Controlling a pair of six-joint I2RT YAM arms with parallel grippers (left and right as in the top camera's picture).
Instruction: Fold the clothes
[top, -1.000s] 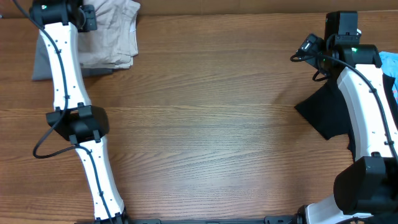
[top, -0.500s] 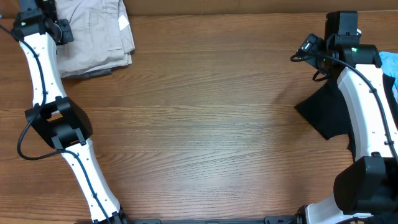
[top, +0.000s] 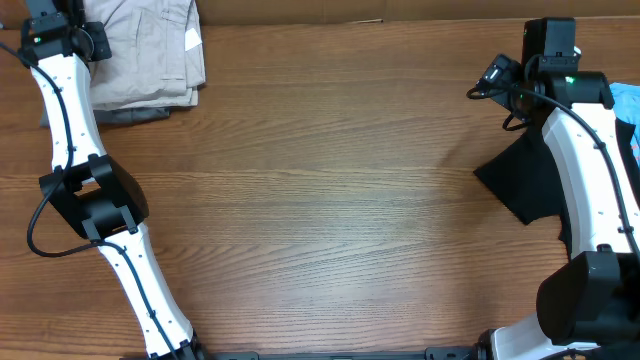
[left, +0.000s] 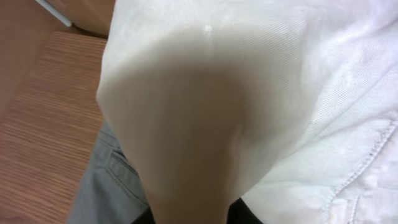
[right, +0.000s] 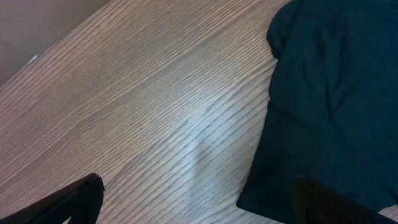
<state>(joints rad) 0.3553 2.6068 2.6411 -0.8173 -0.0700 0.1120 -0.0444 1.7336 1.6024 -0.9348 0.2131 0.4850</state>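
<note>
- Beige shorts (left: 249, 93) smother my left wrist view; I cannot tell whether the left gripper (top: 60, 15) grips them.
- They lie folded atop grey shorts (top: 130, 113), far-left, presumably a finished stack.
- Right gripper (right: 196, 199) hovers spread beside the black T-shirt (right: 329, 99), likely next.

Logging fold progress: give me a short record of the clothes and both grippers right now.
beige shorts: folded, far left corner, atop grey garment
black garment: loose, right side, partly under right arm
left gripper: at beige shorts, fingers hidden by cloth
right gripper: open, empty, above table beside black garment
</note>
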